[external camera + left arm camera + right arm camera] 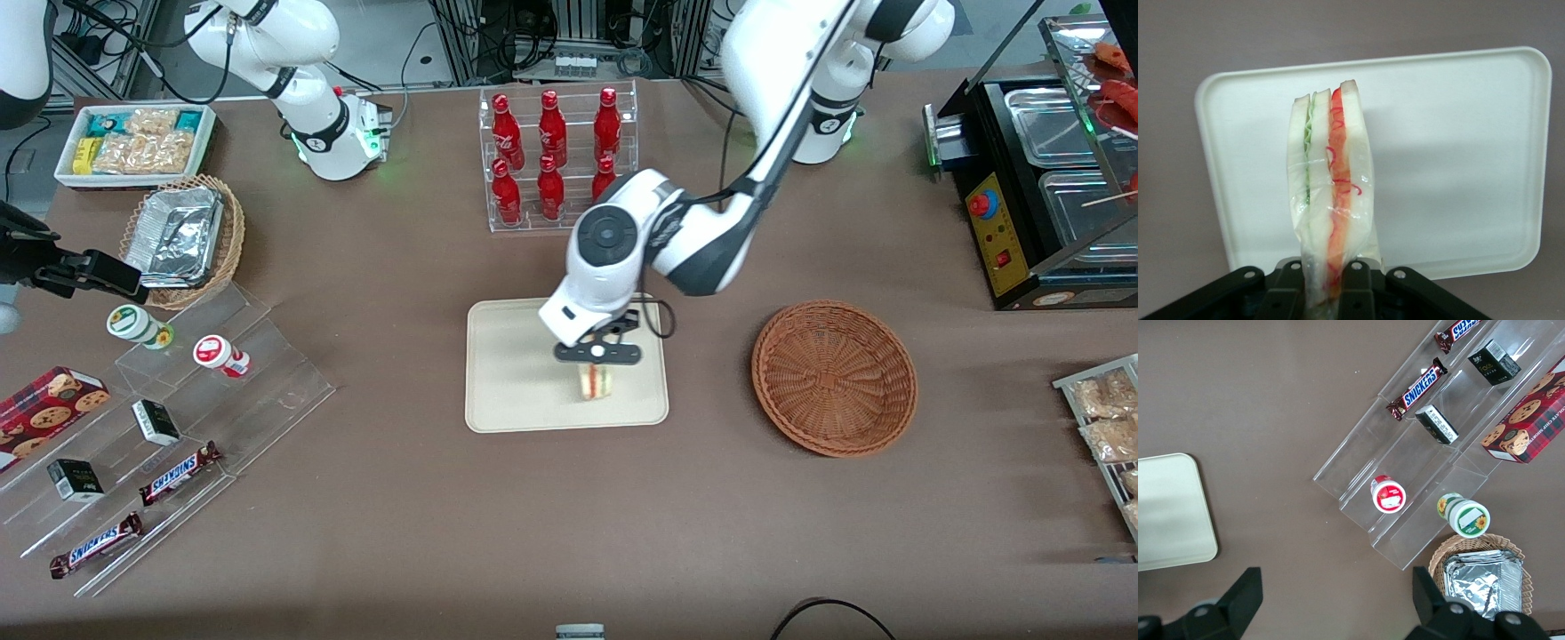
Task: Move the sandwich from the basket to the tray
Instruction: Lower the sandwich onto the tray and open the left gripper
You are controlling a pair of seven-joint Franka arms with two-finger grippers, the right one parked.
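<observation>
A brown tabletop is carrying everything. The cream tray is lying at its middle, with the gripper hanging over it. The reddish-brown basket is sitting beside the tray, toward the working arm's end. A clear rack of red bottles is standing farther from the front camera. A clear stepped display and a tan basket of foil trays are sitting toward the parked arm's end.

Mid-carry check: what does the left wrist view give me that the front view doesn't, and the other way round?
Left wrist view only: the fingers pinch the sandwich at one end, red and green layers edge-on. Front view only: the basket sits empty, toward the working arm's end of the table from the tray. Both: the gripper holds the sandwich above the tray.
</observation>
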